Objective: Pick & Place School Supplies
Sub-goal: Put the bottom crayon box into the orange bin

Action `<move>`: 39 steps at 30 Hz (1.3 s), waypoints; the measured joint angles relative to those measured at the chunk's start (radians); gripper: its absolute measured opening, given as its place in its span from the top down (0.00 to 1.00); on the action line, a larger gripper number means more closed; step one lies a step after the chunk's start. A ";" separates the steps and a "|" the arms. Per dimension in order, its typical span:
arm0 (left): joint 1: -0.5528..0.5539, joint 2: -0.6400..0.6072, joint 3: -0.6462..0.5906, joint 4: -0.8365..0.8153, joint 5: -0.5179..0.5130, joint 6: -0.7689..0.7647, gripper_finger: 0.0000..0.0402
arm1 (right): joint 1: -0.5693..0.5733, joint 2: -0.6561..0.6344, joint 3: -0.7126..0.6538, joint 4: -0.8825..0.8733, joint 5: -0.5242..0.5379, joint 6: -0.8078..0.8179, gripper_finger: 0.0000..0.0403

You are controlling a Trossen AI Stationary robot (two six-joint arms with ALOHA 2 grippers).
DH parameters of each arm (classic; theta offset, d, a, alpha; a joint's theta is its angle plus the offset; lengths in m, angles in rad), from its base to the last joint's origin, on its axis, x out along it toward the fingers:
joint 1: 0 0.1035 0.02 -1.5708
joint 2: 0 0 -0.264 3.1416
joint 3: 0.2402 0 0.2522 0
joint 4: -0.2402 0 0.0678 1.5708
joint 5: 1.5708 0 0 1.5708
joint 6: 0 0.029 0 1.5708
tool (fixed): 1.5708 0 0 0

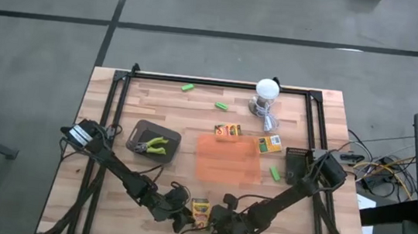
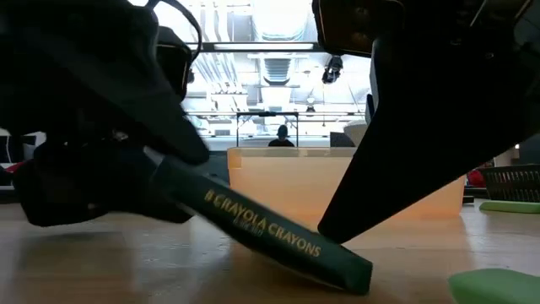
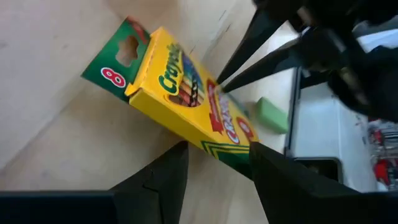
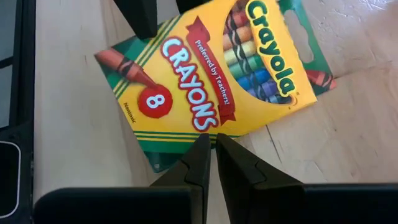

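Crayon box (image 4: pixel 217 81) at the table's near edge, tilted, one edge raised; left gripper (image 3: pixel 214 171) at its green end, jaws part-spread around it. Right gripper (image 4: pixel 208 158), jaws nearly closed, is at the box's edge. Orange tray (image 1: pixel 228 159) holds nothing; two crayon boxes (image 1: pixel 228 131), green pieces (image 1: pixel 274 173) not yet placed, judged early.

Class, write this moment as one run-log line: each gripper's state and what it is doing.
left gripper: part open at crayon box, one end lifted off table | right gripper: nearly shut, tips at box edge | tray: holds no box
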 joint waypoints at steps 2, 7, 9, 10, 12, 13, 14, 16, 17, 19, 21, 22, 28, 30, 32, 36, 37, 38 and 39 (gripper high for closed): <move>0.004 0.000 0.000 0.009 0.000 0.000 0.56 | 0.000 0.000 0.000 -0.001 0.000 0.000 0.93; 0.015 0.000 0.000 0.010 0.012 -0.002 0.56 | 0.000 0.000 0.000 -0.001 0.000 0.000 0.93; 0.019 -0.001 0.000 0.010 0.022 -0.002 0.56 | 0.000 0.000 0.000 -0.001 0.000 0.000 0.93; 0.021 -0.001 0.000 0.010 0.023 -0.003 0.56 | 0.000 0.000 0.000 -0.001 0.001 0.000 0.93; 0.024 -0.001 0.000 0.010 0.023 -0.019 0.56 | 0.000 0.000 0.000 -0.001 0.001 0.000 0.93; 0.027 -0.001 0.000 0.010 0.024 -0.030 0.56 | 0.000 0.000 0.000 -0.001 0.002 0.000 0.93; 0.031 -0.001 0.000 0.010 0.023 -0.040 0.56 | 0.000 0.000 0.000 -0.001 0.002 -0.001 0.93; 0.038 -0.001 0.000 0.010 0.023 -0.059 0.56 | 0.000 0.000 0.000 0.000 0.004 -0.005 0.93; 0.042 -0.001 0.000 0.010 0.023 -0.063 0.56 | 0.000 0.000 -0.001 -0.001 0.004 -0.007 0.93; 0.049 -0.001 0.000 0.010 0.023 -0.063 0.56 | 0.000 0.000 -0.001 0.000 0.005 -0.007 0.93; 0.057 -0.001 0.000 0.010 0.023 -0.062 0.56 | 0.000 0.000 -0.001 0.000 0.005 -0.007 0.93; 0.061 -0.001 0.000 0.010 0.023 -0.062 0.56 | 0.000 0.000 0.000 0.000 0.006 -0.007 0.93; 0.077 -0.001 0.000 0.009 0.024 -0.062 0.56 | 0.000 0.000 -0.001 0.002 0.027 -0.008 0.93; 0.082 -0.001 0.000 0.009 0.033 -0.062 0.56 | 0.001 0.001 -0.001 0.003 0.029 -0.008 0.93; 0.086 -0.001 0.000 0.007 0.052 -0.062 0.56 | 0.001 0.001 -0.001 0.004 0.029 -0.008 0.93; 0.088 -0.001 0.000 0.006 0.065 -0.062 0.58 | 0.001 0.001 -0.001 0.004 0.030 -0.008 0.93; 0.087 -0.001 0.000 0.006 0.066 -0.062 0.59 | 0.001 0.001 -0.001 0.004 0.030 -0.008 0.93; 0.088 -0.001 0.000 0.005 0.069 -0.062 0.60 | 0.001 0.001 -0.001 0.005 0.030 -0.008 0.93; 0.087 -0.001 0.000 0.004 0.072 -0.062 0.61 | 0.001 0.001 0.000 0.005 0.030 -0.008 0.93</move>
